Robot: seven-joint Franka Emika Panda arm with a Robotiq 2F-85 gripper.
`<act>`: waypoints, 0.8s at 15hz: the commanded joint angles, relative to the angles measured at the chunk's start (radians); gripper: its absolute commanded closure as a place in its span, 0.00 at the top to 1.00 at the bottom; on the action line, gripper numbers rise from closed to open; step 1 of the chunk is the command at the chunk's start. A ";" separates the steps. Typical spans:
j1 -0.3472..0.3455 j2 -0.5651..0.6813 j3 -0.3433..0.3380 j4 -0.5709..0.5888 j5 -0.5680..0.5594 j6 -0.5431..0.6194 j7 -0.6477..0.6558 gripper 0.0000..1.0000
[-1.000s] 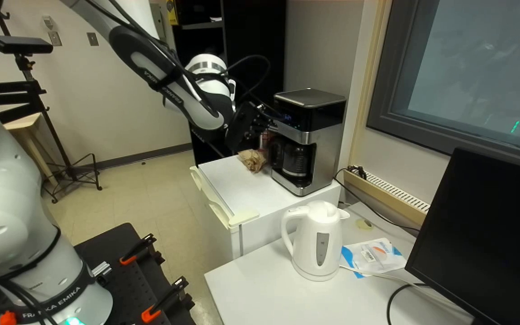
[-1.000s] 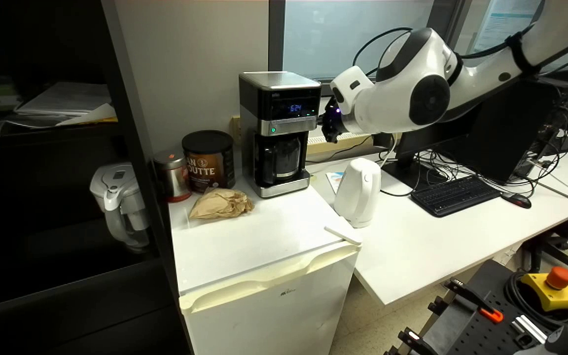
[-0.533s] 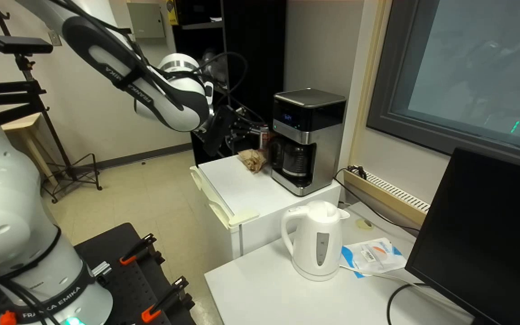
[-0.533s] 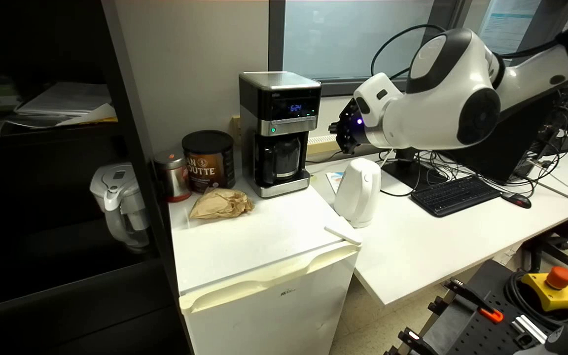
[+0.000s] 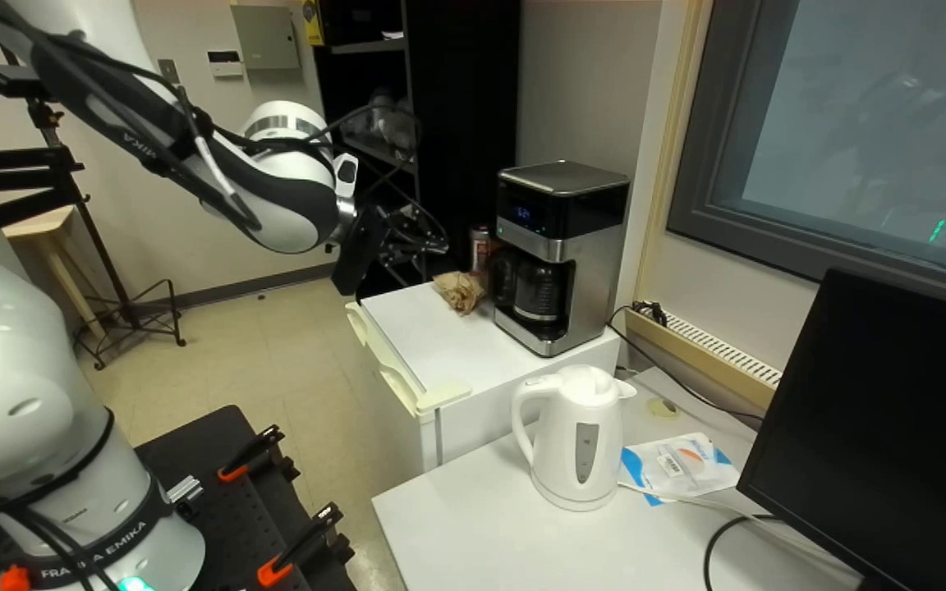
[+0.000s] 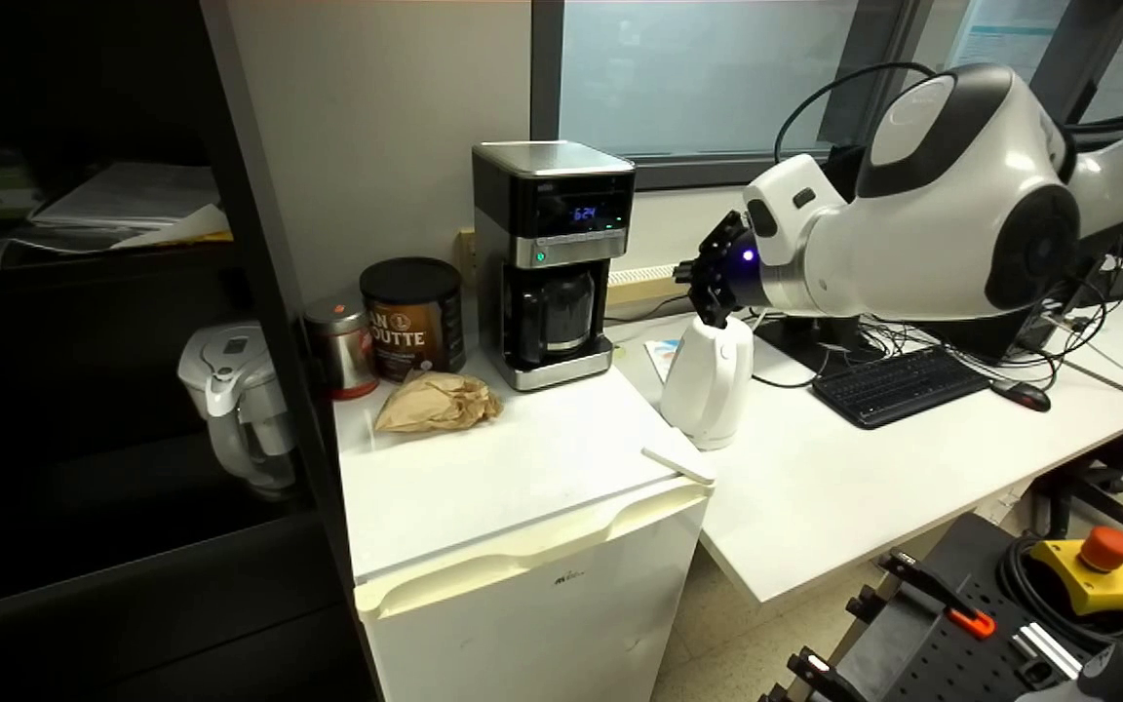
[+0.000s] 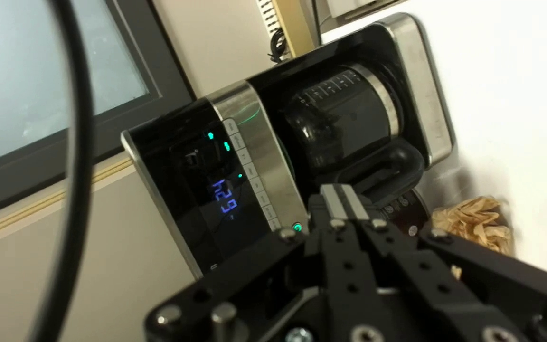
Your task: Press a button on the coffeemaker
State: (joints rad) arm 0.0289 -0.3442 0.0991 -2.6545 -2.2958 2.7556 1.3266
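Observation:
The coffeemaker (image 5: 592, 275) is a boxy black and silver machine standing upright on a white fridge, also in an exterior view (image 6: 498, 224) and the wrist view (image 7: 264, 137). Its display shows blue digits (image 7: 224, 195) and small green lights. A row of grey buttons (image 7: 253, 176) runs along the silver band, and a round button (image 7: 297, 227) glows green at its end. The dark carafe (image 7: 349, 114) sits inside. My gripper (image 7: 344, 202) has its fingertips together with nothing between them. In both exterior views the gripper (image 5: 440, 245) (image 6: 684, 273) is in the air, apart from the coffeemaker.
A white kettle (image 5: 576, 451) stands on the desk beside the fridge (image 5: 448, 349), below the gripper in an exterior view (image 6: 703, 380). A brown paper bag (image 6: 438, 402), a coffee can (image 6: 415, 327) and a metal canister (image 6: 344, 351) are beside the coffeemaker. A monitor (image 5: 892, 427) stands on the desk.
My gripper has drawn back from the coffeemaker's front, where its fingertips were at the silver band a second ago. It is still at about the same height. The coffeemaker has not moved.

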 commanded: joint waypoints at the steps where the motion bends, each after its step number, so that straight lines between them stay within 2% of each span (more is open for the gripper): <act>1: 0.056 -0.044 -0.108 -0.041 0.207 0.145 -0.119 0.00; 4: 0.041 -0.031 -0.160 -0.076 0.447 0.267 -0.292 0.00; 5: -0.022 -0.021 -0.120 -0.093 0.536 0.308 -0.352 0.00; 7: -0.039 0.008 -0.132 -0.140 0.706 0.341 -0.481 0.00; 8: 0.003 0.089 -0.170 -0.102 0.779 0.329 -0.535 0.00; 11: 0.012 0.170 -0.165 -0.123 1.034 0.333 -0.711 0.00; 12: 0.066 0.203 -0.207 -0.124 1.120 0.326 -0.770 0.00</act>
